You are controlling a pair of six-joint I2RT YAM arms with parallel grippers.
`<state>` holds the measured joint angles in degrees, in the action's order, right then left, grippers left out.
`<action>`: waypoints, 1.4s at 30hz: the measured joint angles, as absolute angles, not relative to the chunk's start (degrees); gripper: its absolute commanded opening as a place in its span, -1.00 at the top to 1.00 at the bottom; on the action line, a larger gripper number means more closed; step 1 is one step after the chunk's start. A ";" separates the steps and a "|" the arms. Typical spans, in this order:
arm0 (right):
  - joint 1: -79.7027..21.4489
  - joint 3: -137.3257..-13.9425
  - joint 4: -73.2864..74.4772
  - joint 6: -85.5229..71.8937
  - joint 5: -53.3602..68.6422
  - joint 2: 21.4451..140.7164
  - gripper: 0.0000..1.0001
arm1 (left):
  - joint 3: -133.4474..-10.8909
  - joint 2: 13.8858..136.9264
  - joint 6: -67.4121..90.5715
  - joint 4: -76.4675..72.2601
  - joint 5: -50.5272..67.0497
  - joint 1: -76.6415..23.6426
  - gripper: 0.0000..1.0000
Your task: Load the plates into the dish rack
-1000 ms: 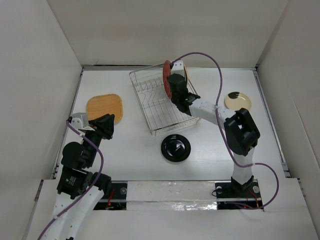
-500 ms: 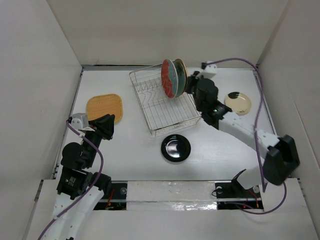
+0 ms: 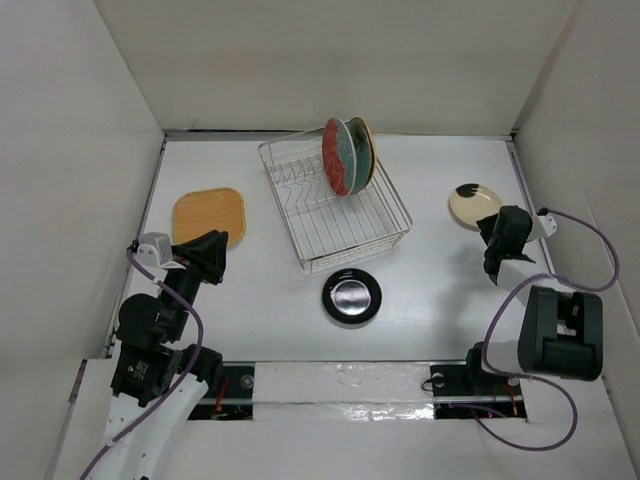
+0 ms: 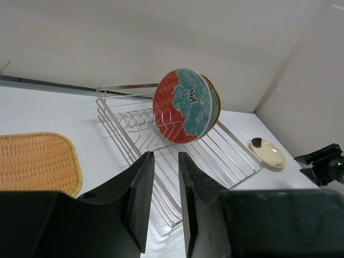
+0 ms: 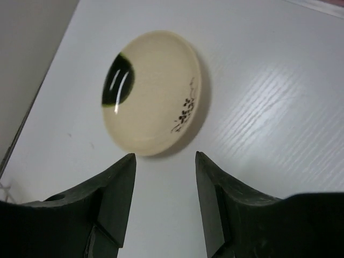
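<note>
Rack [image 3: 352,226] of silver wire sits on the white table [image 3: 260,290], its long axis running far to near and skewed slightly rightward at the near end. Three plates stand on edge in the rack's far right corner, close together and leaning. The red plate [image 3: 336,160] with the teal flower is the leftmost, its decorated face turned toward the rack's left side. The pale green plate [image 3: 357,152] is next behind it, and the beige plate [image 3: 368,146] is at the back.

The woven orange plate [image 3: 209,216] lies flat to the left of the rack, well apart from it. The black plate [image 3: 351,296] lies flat just beyond the rack's near edge. The small cream plate [image 5: 153,91] lies flat well to the right of the rack, bowl side up.

The left gripper [image 4: 165,161] is to the rack's near left, pointing toward it, with its jaws only narrowly apart and nothing between them. The right gripper [image 5: 164,161] is to the rack's right, just near of the cream plate, with its jaws spread and empty and not touching the plate.
</note>
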<state>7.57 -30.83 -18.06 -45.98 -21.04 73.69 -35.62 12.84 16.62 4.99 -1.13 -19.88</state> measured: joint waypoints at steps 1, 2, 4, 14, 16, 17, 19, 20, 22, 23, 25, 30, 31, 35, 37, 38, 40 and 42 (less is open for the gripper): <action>9.21 -31.20 -18.33 -46.59 -20.43 75.75 -0.09 | -35.62 12.64 16.62 4.99 -1.08 -19.88 0.56; 11.22 -31.92 -18.81 -47.70 -18.68 78.28 -0.09 | -35.62 12.53 16.60 5.02 -1.08 -19.88 0.56; 14.39 -34.59 -18.94 -49.87 -15.62 84.25 -0.06 | -35.62 12.27 16.62 4.99 -1.08 -19.88 0.56; 21.06 -43.92 -22.26 -55.77 -0.67 100.42 0.06 | -35.62 12.08 16.60 4.99 -1.13 -19.88 0.56; 21.10 -46.65 -21.87 -55.92 1.28 102.63 0.30 | -35.62 12.08 16.60 5.02 -1.15 -19.88 0.56; 21.10 -47.97 -21.61 -56.05 2.20 103.70 0.36 | -35.62 12.08 16.60 4.99 -1.17 -19.88 0.56; 21.10 -50.06 -21.41 -56.40 3.92 105.41 0.69 | -35.62 12.08 16.60 5.02 -1.26 -19.88 0.56; 21.10 -50.83 -21.17 -56.51 4.56 105.97 0.85 | -35.62 12.08 16.60 5.02 -1.34 -19.88 0.56; 21.32 -51.66 -20.86 -56.82 5.63 106.56 1.00 | -35.62 12.08 16.60 5.02 -1.45 -19.88 0.56; 21.34 -51.68 -20.82 -56.93 5.78 106.59 1.00 | -35.62 12.08 16.60 4.99 -1.50 -19.88 0.56; 21.45 -51.18 -21.12 -56.97 6.26 106.13 1.00 | -35.62 12.08 16.60 5.02 -1.56 -19.88 0.55; 19.79 -45.41 -20.08 -55.83 3.25 96.16 1.00 | -35.62 12.10 16.60 4.99 -1.54 -19.88 0.56; 18.33 -44.88 -19.18 -54.98 1.58 92.38 1.00 | -35.62 12.10 16.60 4.99 -1.54 -19.88 0.56; 6.74 -48.10 -17.30 -47.00 -8.84 77.56 1.00 | -35.62 12.12 16.60 5.02 -1.54 -19.88 0.56; -1.15 -52.71 -16.80 -41.89 -13.17 73.30 1.00 | -35.62 12.14 16.60 5.02 -1.54 -19.88 0.56; -4.93 -55.75 -16.73 -38.98 -15.38 72.20 1.00 | -35.62 12.14 16.60 5.02 -1.54 -19.88 0.56; -12.49 -64.31 -14.46 -33.08 -18.22 72.75 1.00 | -35.62 12.14 16.60 5.02 -1.52 -19.88 0.56; -18.79 -73.49 -12.40 -26.89 -22.11 75.94 1.00 | -35.62 12.14 16.60 5.02 -1.52 -19.88 0.56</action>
<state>-18.79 -73.49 -12.40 -26.89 -22.11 75.94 -35.62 12.14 16.60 5.02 -1.52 -19.88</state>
